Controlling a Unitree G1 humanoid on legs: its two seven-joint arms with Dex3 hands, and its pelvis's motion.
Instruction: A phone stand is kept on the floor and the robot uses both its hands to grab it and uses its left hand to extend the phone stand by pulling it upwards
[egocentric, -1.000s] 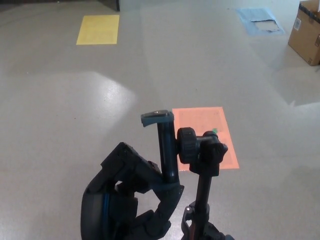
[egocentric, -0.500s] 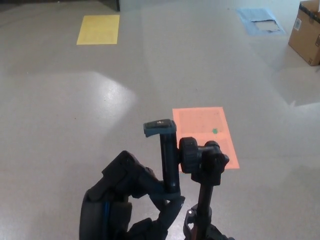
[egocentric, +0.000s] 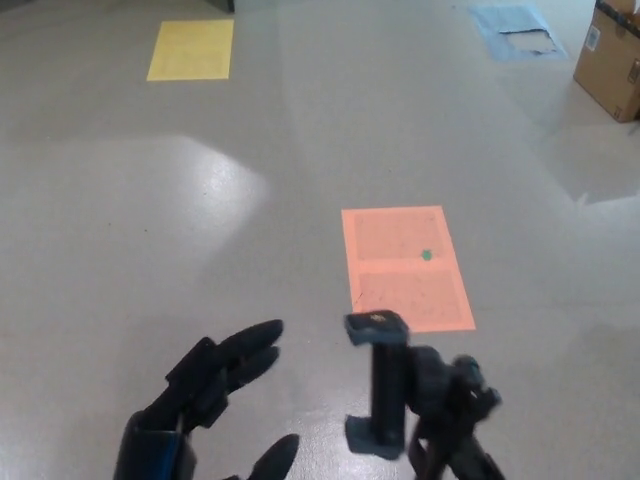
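The black phone stand (egocentric: 425, 400) shows at the bottom centre-right, its clamp upright and its knob and pole blurred behind it. My left hand (egocentric: 205, 400) is at the bottom left, open, with its fingers spread and nothing in it. A gap of floor separates it from the clamp. My right hand does not show in the head view.
An orange floor patch (egocentric: 405, 265) with a green dot lies just beyond the stand. A yellow patch (egocentric: 190, 48) is far left, a blue sheet (egocentric: 518, 20) far right, and a cardboard box (egocentric: 608, 62) stands at the right edge.
My left hand has let go of the stand's clamp and moved left, fingers opening. The stand has dropped lower and shifted right in the picture. The view has shifted slightly.
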